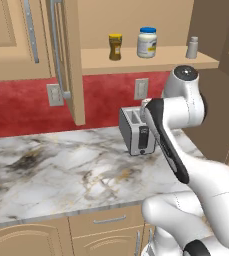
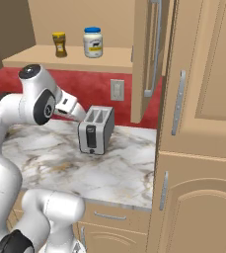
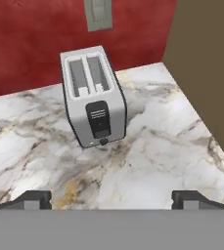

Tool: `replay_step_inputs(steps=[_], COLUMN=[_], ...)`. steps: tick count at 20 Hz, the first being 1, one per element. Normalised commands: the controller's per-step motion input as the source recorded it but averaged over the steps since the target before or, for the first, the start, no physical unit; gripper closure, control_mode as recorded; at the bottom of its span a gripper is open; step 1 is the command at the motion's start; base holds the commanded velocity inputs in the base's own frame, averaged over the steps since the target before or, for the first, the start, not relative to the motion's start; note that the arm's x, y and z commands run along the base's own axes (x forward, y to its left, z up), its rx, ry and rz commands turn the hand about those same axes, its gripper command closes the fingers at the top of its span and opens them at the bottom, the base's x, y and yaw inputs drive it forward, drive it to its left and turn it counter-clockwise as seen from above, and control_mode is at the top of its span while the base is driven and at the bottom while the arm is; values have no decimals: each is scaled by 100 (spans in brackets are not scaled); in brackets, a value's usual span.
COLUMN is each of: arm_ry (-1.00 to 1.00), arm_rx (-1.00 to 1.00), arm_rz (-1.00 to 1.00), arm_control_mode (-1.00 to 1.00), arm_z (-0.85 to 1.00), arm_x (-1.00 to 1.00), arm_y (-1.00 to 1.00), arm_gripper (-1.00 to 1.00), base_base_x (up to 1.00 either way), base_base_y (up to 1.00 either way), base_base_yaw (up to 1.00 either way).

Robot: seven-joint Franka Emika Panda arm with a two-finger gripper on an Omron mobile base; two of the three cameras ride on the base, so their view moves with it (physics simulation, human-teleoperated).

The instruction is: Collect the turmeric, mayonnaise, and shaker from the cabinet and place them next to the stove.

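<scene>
Jaws wide apart, nothing in the gripper, just hanging over the marble counter by the toaster. Turmeric, mayonnaise and shaker sit upright on the open cabinet shelf. Probably light, rigid, smooth jars, so I'd grab mid-body. Red backsplash behind.

Silver toaster on the marble counter, seen from above the tool.
The two-slot toaster stands against a red wall below a wall outlet; a brown panel rises at the right, and the tool's two dark tips sit wide apart, holding nothing.
</scene>
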Motion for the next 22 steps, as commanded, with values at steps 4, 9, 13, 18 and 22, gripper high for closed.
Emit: replay_step_inputs(steps=[4,9,13,18,22], arm_ry=[-25,-24,-20,-15,-13], arm_rx=[0,0,-2,-7,-4], arm_rz=[-37,-25,-15,-7,0], arm_control_mode=[-100,-100,-100,-100,-100], arm_z=[42,50,58,61,50], arm_x=[-13,-3,0,0,5], arm_y=[-30,-44,-37,-33,-29], arm_gripper=[-100,-100,-100,-100,-100], base_base_x=[0,0,0,0,0], base_base_y=[0,0,0,0,0], base_base_yaw=[0,0,0,0,0])
